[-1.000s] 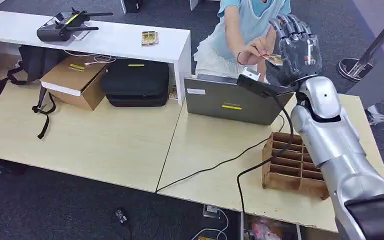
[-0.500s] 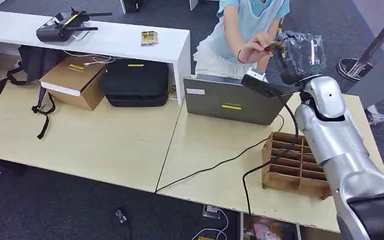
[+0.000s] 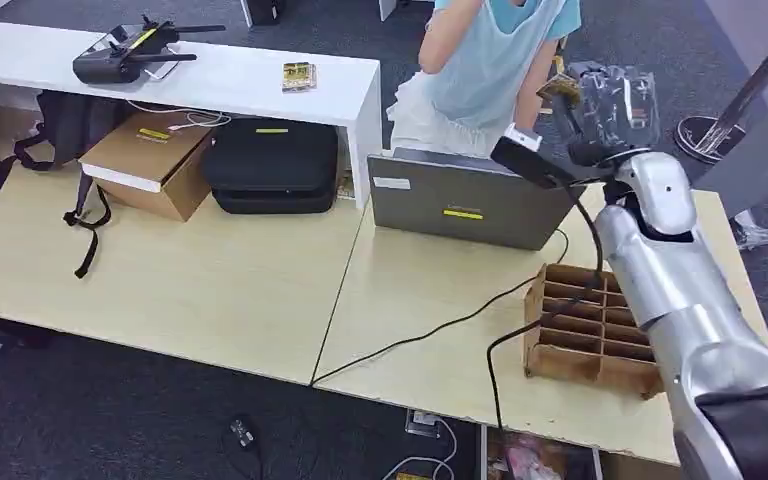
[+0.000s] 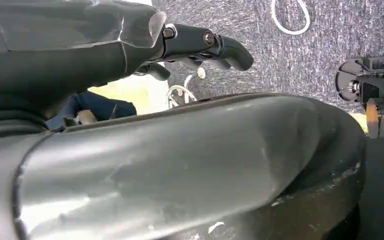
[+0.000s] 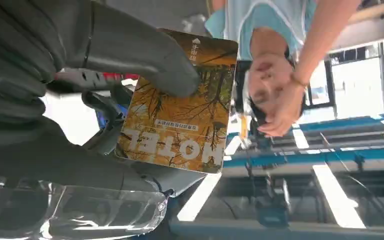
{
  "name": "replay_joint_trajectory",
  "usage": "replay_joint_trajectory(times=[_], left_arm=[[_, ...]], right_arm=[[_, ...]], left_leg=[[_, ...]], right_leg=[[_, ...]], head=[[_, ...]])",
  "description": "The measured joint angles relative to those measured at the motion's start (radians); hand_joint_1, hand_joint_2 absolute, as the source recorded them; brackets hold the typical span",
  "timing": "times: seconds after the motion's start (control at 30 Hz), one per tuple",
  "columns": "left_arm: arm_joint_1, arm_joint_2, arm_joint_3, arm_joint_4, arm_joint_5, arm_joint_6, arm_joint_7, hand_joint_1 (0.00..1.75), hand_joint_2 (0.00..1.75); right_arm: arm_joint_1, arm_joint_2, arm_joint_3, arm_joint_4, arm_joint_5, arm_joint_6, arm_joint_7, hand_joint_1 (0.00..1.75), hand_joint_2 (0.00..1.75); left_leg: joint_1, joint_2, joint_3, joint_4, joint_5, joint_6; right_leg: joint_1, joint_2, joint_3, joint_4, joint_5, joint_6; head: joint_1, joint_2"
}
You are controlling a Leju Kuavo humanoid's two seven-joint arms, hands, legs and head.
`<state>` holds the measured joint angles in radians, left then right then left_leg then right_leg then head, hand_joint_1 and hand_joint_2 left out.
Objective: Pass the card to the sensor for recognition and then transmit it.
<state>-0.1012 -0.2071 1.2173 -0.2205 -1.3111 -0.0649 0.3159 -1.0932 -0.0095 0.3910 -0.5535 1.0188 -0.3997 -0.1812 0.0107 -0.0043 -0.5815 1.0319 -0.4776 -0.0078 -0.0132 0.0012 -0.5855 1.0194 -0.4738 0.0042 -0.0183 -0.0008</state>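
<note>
Right hand (image 3: 610, 105) is raised beyond the far edge of the table (image 3: 210, 290), fingers and thumb pinching the card (image 5: 180, 102) — an orange, tree-printed one that reads as a hotel key card in the right wrist view. A second ago the person (image 3: 490, 70) was still reaching in and holding that card at the hand; half a second ago their fingers were at its edge. Now their arm has drawn back and the robot alone holds it. So the handover looks done, and what remains is the presentation to the sensor, which I cannot pick out with confidence, and then passing the card on.

Left hand (image 4: 200, 47) hangs low over the carpet, fingers loosely curled with nothing in them.

Counts — one card in the grip, one small orange item (image 3: 299, 75) on the white shelf (image 3: 260, 75), one laptop (image 3: 465, 205), one compartmented wooden tray (image 3: 585, 330), one drone controller (image 3: 125, 55), one cardboard box (image 3: 150, 160), one black case (image 3: 270, 165).
</note>
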Motion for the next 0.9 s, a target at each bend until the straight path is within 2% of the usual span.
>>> replay_joint_trajectory(times=[0.13, 0.2, 0.43, 0.53, 0.67, 0.73, 0.83, 0.9], left_arm=[[0.001, 0.000, 0.000, 0.000, 0.010, 0.000, 0.000, 0.00, 0.00], [0.004, 0.000, 0.000, 0.000, 0.017, 0.000, 0.000, 0.00, 0.00], [0.012, 0.004, 0.000, 0.000, 0.028, 0.009, 0.000, 0.00, 0.00], [0.015, 0.004, 0.000, 0.000, 0.033, 0.012, 0.000, 0.00, 0.00], [0.019, 0.005, 0.001, 0.000, 0.036, 0.015, 0.000, 0.00, 0.00], [0.018, 0.004, 0.002, 0.000, 0.040, 0.018, 0.000, 0.00, 0.00], [0.019, 0.003, 0.006, 0.000, 0.058, 0.030, 0.000, 0.00, 0.00], [0.024, 0.003, 0.009, 0.000, 0.061, 0.035, 0.000, 0.00, 0.00]], right_arm=[[-0.010, -0.021, -0.089, 0.001, -0.197, 0.172, 0.050, 1.75, 1.75], [-0.031, -0.062, -0.154, 0.007, -0.308, 0.255, 0.067, 1.75, 1.75], [-0.066, -0.186, -0.301, 0.024, -0.458, 0.372, 0.074, 1.75, 1.75], [-0.070, -0.257, -0.341, 0.034, -0.510, 0.429, 0.059, 1.75, 1.75], [-0.072, -0.317, -0.370, 0.043, -0.537, 0.459, 0.059, 1.75, 1.75], [-0.069, -0.345, -0.381, 0.048, -0.573, 0.502, 0.055, 1.75, 1.75], [-0.040, -0.427, -0.417, 0.054, -0.675, 0.618, 0.041, 1.75, 1.75], [-0.015, -0.475, -0.434, 0.059, -0.706, 0.660, 0.034, 1.75, 1.75]], left_leg=[[0.000, 0.000, 0.000, 0.001, 0.000, 0.000], [0.000, -0.006, -0.002, 0.001, 0.001, 0.001], [-0.001, -0.006, -0.003, 0.002, 0.000, 0.002], [-0.001, -0.011, -0.005, 0.002, 0.001, 0.002], [-0.001, -0.006, -0.004, 0.002, 0.000, 0.002], [-0.001, -0.006, -0.003, 0.002, 0.000, 0.002], [-0.001, -0.012, -0.004, 0.002, 0.000, 0.002], [-0.001, -0.013, -0.005, 0.002, 0.000, 0.002]], right_leg=[[0.000, 0.000, 0.000, 0.000, 0.000, 0.000], [0.000, -0.007, 0.000, 0.000, 0.000, 0.000], [-0.001, -0.005, -0.001, -0.002, 0.000, 0.001], [-0.001, -0.012, 0.000, -0.002, 0.000, 0.002], [-0.001, -0.005, -0.001, -0.001, 0.000, 0.001], [-0.001, -0.005, -0.002, -0.002, 0.000, 0.001], [0.000, -0.012, 0.000, -0.002, -0.001, 0.002], [-0.001, -0.013, 0.000, -0.002, -0.001, 0.002]], head=[[-0.001, 0.000], [0.001, 0.000], [-0.001, 0.000], [0.001, 0.000], [0.000, 0.000], [-0.001, 0.000], [0.000, 0.000], [0.000, 0.000]])
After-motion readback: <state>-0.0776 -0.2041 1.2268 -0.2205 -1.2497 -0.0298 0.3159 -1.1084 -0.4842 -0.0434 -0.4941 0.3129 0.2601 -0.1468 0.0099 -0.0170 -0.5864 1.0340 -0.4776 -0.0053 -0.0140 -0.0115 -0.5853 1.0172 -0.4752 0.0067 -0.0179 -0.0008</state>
